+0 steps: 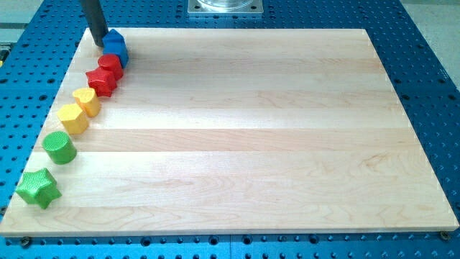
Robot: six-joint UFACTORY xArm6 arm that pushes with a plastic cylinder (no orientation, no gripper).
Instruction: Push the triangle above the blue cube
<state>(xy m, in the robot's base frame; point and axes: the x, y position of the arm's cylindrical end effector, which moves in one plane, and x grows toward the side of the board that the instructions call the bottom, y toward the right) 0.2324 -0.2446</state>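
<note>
Two blue blocks sit close together at the board's top left corner. The upper one looks like the blue triangle (112, 39), and the lower one like the blue cube (119, 55). The line between them is hard to make out. My tip (101, 43) is at the triangle's left side, touching or almost touching it. The dark rod rises from there to the view's top edge.
Below the cube, a row of blocks runs down the board's left edge: a red cylinder (111, 65), a red star (100, 80), a yellow heart (86, 100), a yellow hexagon (73, 118), a green cylinder (60, 147) and a green star (37, 188). The wooden board (259, 137) lies on a blue perforated table.
</note>
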